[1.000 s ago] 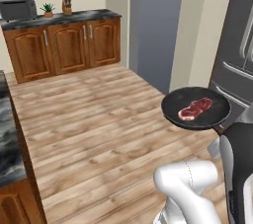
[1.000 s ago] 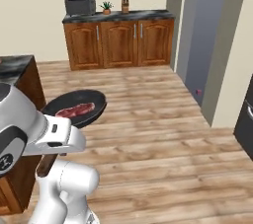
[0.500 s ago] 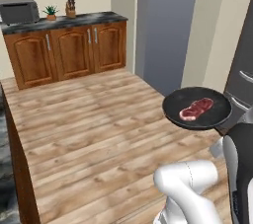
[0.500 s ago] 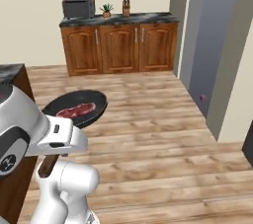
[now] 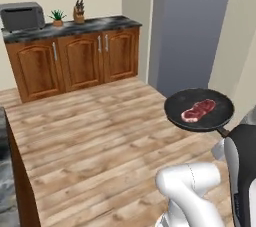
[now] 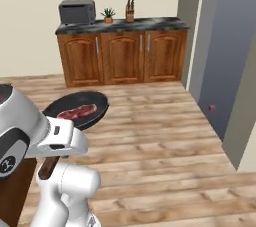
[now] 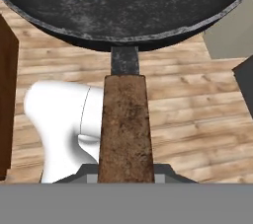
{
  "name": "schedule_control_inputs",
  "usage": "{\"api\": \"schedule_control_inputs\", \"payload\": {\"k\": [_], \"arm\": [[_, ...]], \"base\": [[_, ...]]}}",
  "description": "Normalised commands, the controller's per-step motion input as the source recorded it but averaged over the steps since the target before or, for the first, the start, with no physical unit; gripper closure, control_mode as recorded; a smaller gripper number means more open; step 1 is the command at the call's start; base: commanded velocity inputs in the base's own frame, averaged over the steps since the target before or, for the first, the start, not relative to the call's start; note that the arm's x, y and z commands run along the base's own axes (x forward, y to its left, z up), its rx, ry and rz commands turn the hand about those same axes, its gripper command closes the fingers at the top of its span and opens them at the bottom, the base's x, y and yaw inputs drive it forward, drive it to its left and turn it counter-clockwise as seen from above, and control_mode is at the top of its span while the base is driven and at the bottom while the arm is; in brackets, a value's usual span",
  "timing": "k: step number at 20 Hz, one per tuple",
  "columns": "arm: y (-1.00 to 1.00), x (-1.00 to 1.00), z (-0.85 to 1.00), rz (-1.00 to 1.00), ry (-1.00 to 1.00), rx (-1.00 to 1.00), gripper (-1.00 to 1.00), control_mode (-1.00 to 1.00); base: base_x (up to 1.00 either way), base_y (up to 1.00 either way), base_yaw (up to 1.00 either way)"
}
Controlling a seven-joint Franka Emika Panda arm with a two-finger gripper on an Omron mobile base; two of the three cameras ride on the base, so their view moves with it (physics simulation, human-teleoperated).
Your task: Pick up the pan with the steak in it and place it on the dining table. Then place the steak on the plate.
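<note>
Where the hand view looks along the wooden handle (image 7: pixel 124 127), the gripper is clenched on it, carrying the pan (image 5: pixel 199 109) level in the air above the wood floor (image 5: pixel 95 136). From the base views, the steak (image 5: pixel 198 110) lies inside the pan, and beyond stand brown cabinets (image 6: pixel 122 56) bearing a toaster oven (image 6: pixel 77 11).
</note>
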Motion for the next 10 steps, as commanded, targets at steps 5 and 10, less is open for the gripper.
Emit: {"api": "schedule_control_inputs", "payload": {"k": [5, 10], "arm": [[0.0, 0.0, 0.0, 0.0, 0.0, 0.0, 1.0, 1.0], [0.0, 0.0, 0.0, 0.0, 0.0, 0.0, 1.0, 1.0]], "base": [[1.0, 0.24, 0.0], [1.0, 0.15, 0.01]]}}
